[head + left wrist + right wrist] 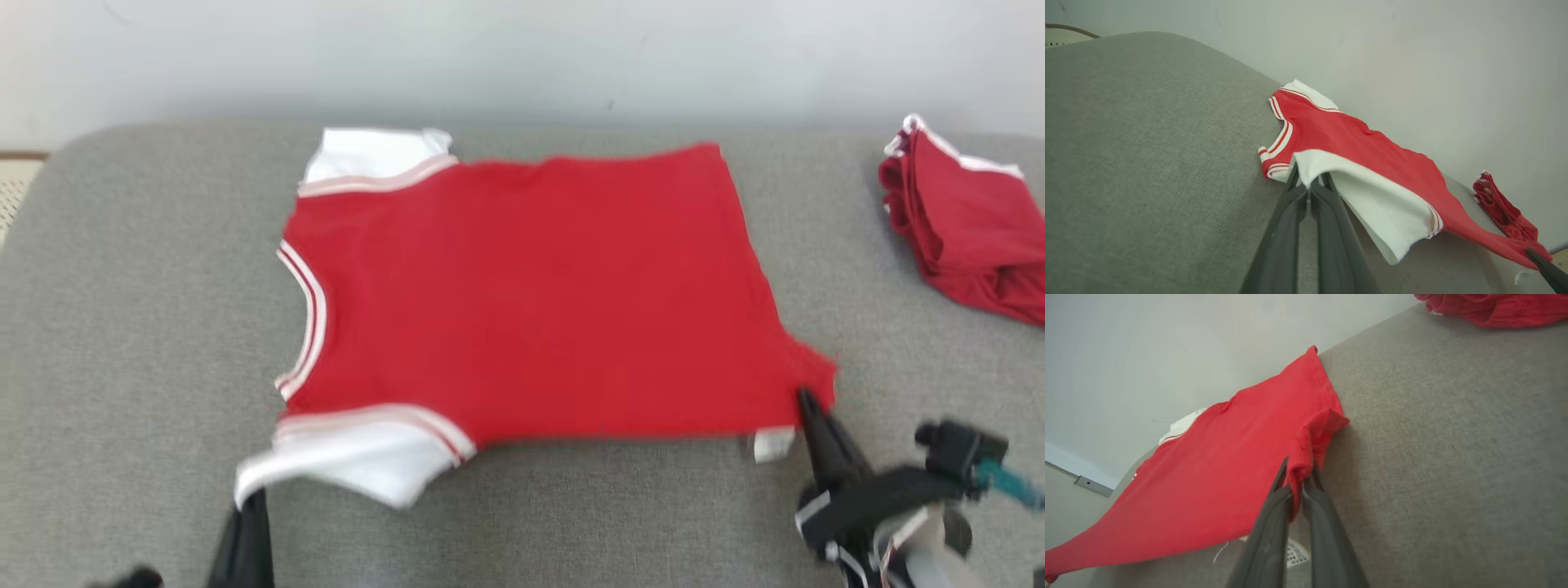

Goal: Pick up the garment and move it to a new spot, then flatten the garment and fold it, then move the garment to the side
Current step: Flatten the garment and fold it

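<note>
Now the red garment [531, 294] lies spread across the middle of the grey padded surface [122, 327], with its neckline toward the left edge and its hem toward the right. The left gripper [1308, 185] is clamped on the near white sleeve [359, 457], close to the front edge. The right gripper [1298, 473] pinches the hem's near corner [816, 376], which stands slightly raised. A second red garment [963, 220] sits bunched by the far right corner, well apart.
</note>
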